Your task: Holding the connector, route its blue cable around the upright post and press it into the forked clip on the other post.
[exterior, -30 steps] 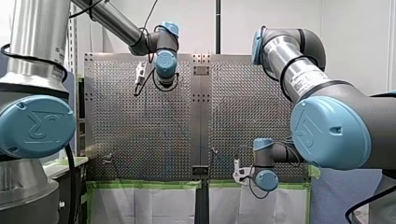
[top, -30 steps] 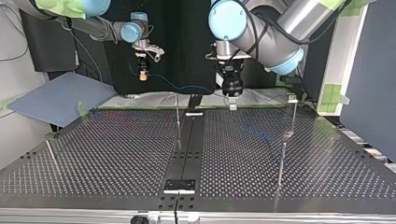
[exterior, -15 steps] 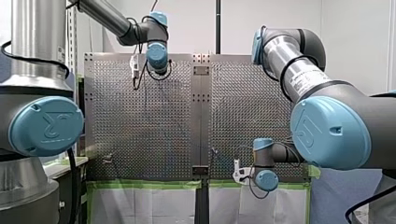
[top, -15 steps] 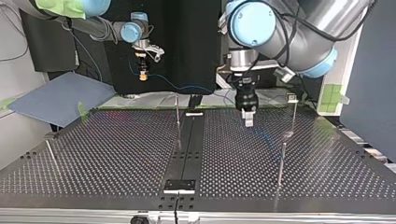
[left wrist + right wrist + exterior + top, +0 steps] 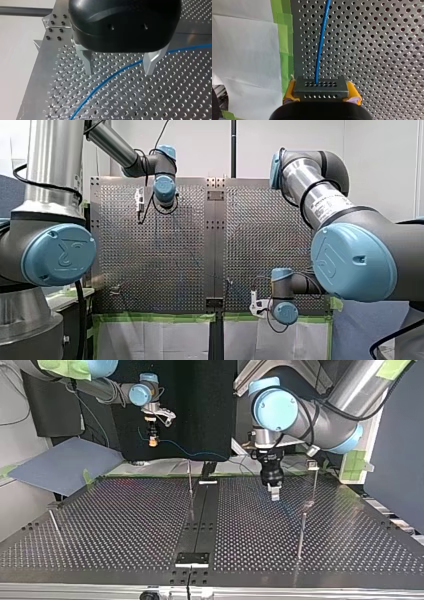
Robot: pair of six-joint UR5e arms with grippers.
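My right claw (image 5: pixel 321 95) is clamped on the dark connector (image 5: pixel 321 87), yellow pads (image 5: pixel 353 93) pinching its sides. That fixes the end, so the blue cable (image 5: pixel 320 50) runs straight ahead over the bench (image 5: pixel 374 50). My left claw (image 5: pixel 118 70) hangs spread wide over that cable, which crosses the gap below the metal fingers (image 5: pixel 88 63) (gripping nothing), placed, I judge, to drop and take the slack. In the top view the upright post (image 5: pixel 190 482) and the post with a small head (image 5: pixel 314 485), probably the forked clip, stand apart from both claws, so routing looks barely begun.
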